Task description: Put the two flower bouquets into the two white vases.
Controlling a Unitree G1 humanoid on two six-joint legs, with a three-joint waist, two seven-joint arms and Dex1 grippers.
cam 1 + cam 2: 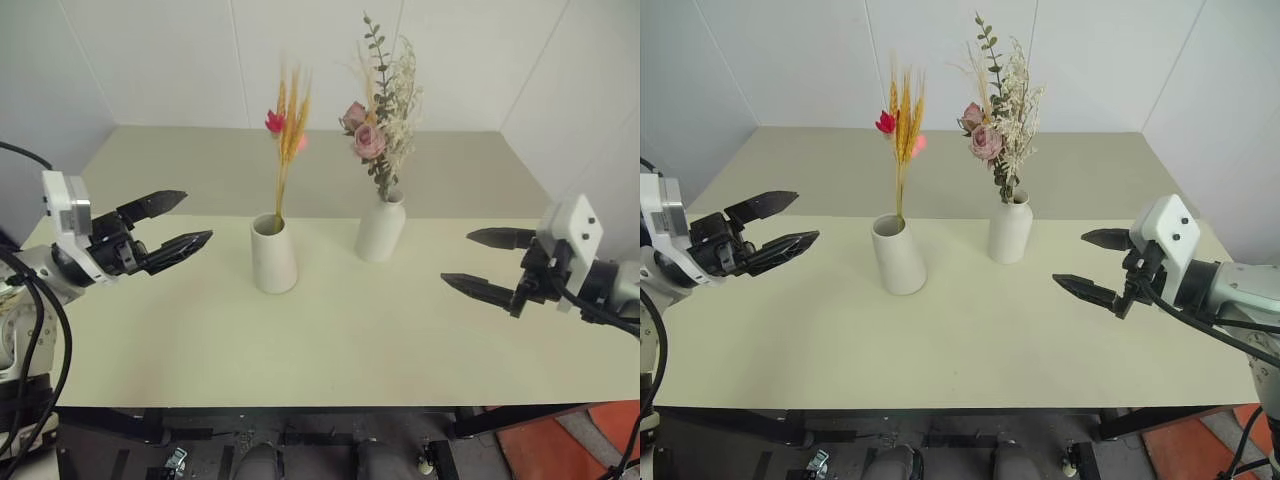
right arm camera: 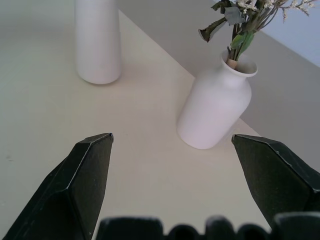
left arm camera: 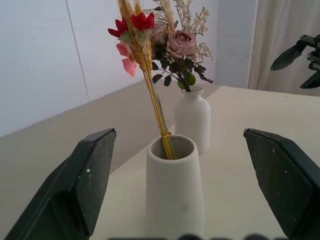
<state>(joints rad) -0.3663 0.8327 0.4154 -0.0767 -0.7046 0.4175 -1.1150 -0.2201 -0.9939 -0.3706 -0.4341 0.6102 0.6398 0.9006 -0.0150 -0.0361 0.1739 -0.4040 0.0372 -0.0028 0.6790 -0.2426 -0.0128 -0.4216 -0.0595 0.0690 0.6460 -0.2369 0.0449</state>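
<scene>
Standing done: straw bunch (image 1: 288,140) in the cylinder vase (image 1: 273,254), roses (image 1: 380,115) in the bottle vase (image 1: 380,228), mid-counter (image 1: 330,340); left gripper (image 1: 185,222) and right gripper (image 1: 480,260) are gaping empty, best keeping wide of the stems

Straw bunch (image 3: 150,75) stands in the wide-mouthed vase (image 3: 175,190); rose bouquet (image 3: 180,45) in the bottle vase (image 3: 192,120) behind.

Lab-like test cell: bare white wall panels (image 1: 180,60), plain table (image 1: 330,350).

Matte white vases (image 1: 273,257), pink roses (image 1: 362,132), yellow straw stalks (image 1: 289,135), cream table (image 1: 350,330).
</scene>
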